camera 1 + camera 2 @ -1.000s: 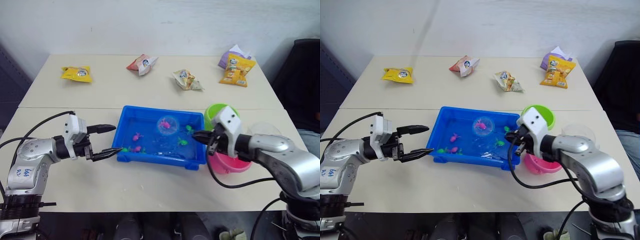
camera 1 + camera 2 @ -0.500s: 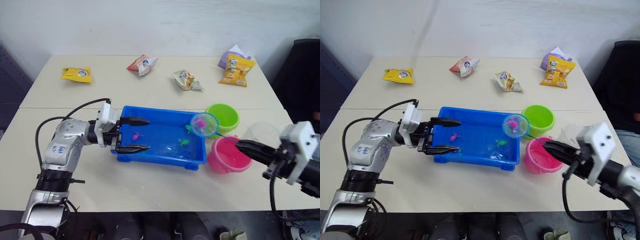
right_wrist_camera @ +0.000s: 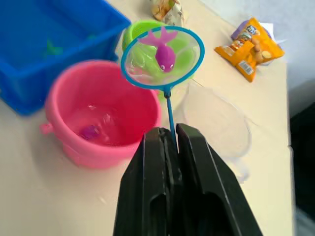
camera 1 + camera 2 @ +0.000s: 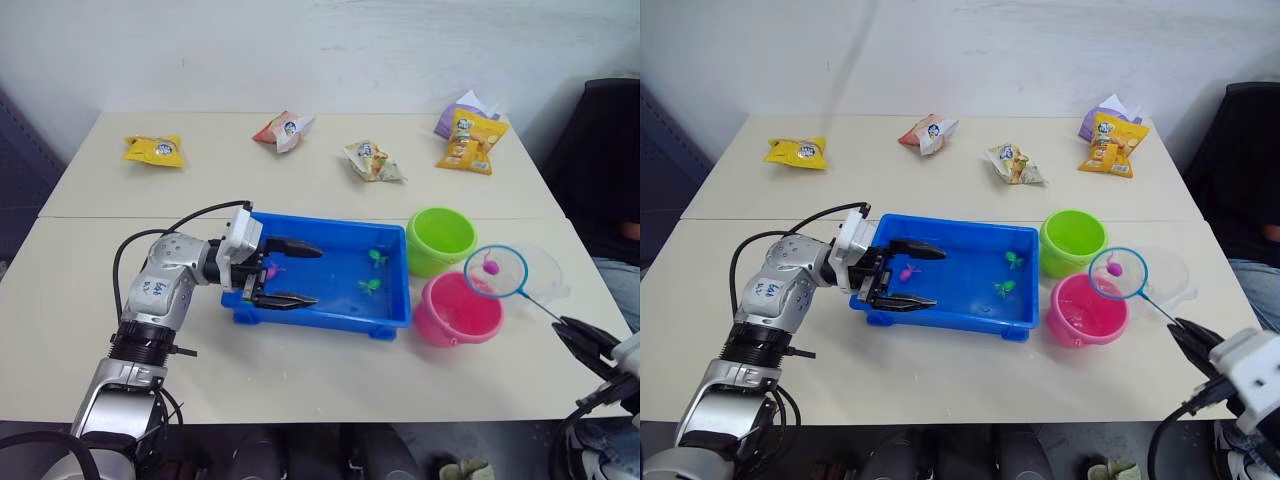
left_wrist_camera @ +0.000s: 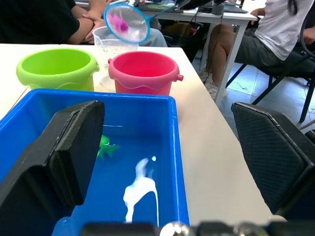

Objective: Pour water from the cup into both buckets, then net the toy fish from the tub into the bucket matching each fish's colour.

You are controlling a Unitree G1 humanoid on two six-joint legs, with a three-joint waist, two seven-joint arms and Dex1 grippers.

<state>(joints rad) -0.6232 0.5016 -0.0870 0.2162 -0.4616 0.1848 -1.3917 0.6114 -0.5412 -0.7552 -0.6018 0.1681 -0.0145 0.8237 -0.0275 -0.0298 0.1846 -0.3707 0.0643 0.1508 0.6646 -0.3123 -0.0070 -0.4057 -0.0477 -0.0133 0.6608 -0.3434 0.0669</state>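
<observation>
Head-camera views, read left to right. Our left gripper [image 4: 285, 272] holds its 2 black fingers spread wide over the near-left corner of the tub [image 4: 392, 318], gripping nothing; 1.0 s ago it hung outside the tub's left wall, so it has swung in over the water. The tub is a shallow, glossy blue rectangular tray. We count 1 magenta fish [image 4: 270, 270] between the spread fingers and 2 green fish [image 4: 371, 285] toward the right end.

Right of the tub stand the lime green bucket [image 4: 441, 240], farther back, and the pink bucket [image 4: 459, 309], nearer; both are smooth round pails. The clear cup [image 4: 538, 277] sits just right of them.

Biggest change: the net [image 4: 496, 272], dipped in the tub 1.0 s ago, now hangs lifted beyond the pink bucket's right rim, partly in front of the cup. Its thin blue hoop carries clear mesh, and 1 pink fish [image 3: 165, 55] lies in it. Our right gripper [image 4: 590, 350] is clamped tight on the net's thin blue stick.

Judgement: this catch is out of the water but not yet delivered. The right wrist view shows what seems to be 1 small pinkish piece, possibly a fish, already in the pink bucket's water. Next step likely calls for centring and tipping the hoop over pink.
</observation>
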